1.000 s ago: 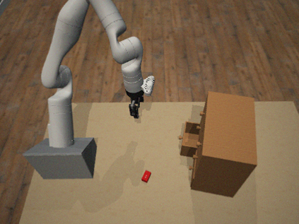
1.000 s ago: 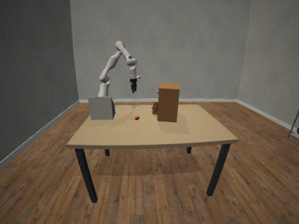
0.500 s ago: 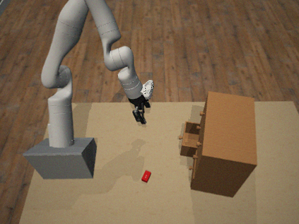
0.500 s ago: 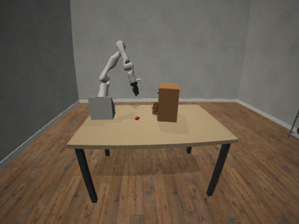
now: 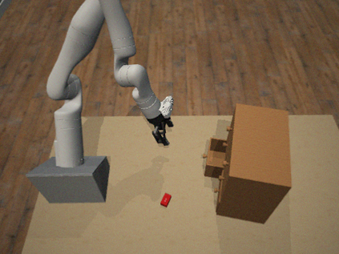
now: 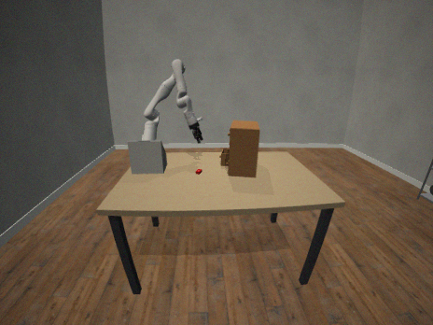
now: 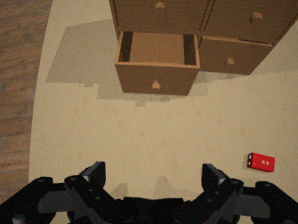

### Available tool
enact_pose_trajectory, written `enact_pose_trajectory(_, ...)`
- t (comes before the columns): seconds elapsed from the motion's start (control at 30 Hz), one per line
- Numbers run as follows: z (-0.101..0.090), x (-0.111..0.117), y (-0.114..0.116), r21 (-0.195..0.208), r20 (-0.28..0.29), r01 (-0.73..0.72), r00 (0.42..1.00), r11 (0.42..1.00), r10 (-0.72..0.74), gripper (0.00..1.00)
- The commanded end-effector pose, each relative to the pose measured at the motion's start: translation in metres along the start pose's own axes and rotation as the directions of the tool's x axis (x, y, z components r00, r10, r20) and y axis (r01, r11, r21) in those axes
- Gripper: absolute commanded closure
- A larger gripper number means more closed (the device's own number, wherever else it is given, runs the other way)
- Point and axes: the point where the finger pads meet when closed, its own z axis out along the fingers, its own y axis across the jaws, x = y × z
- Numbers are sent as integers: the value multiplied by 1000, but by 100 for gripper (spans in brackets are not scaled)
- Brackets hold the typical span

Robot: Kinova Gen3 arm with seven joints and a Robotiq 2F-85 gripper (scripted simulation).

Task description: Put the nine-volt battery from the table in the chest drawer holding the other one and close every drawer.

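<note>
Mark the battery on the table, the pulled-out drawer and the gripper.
red battery (image 5: 166,199) (image 6: 199,171) (image 7: 262,162): top, exterior, wrist; body
open drawer (image 5: 213,170) (image 6: 224,158) (image 7: 172,79): same views; front, side or wall
gripper (image 5: 169,134) (image 6: 199,141) (image 7: 153,173): all three; between fingertips
</note>
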Motion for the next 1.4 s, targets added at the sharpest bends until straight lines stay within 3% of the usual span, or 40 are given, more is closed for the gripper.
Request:
enact_pose_trajectory(0.0,11,5,0,4,-101,-36,994,999,36,0)
enact_pose_trajectory(0.47,30,11,0,4,-192,-36,981,999,36,0)
enact_pose_trajectory(0.87,33,12,0,5,-207,-36,978,999,37,0)
enact_pose_trajectory(0.9,33,12,0,5,-207,-36,978,999,37,100)
enact_pose_trajectory(1.37,33,12,0,5,-207,-36,978,999,37,100)
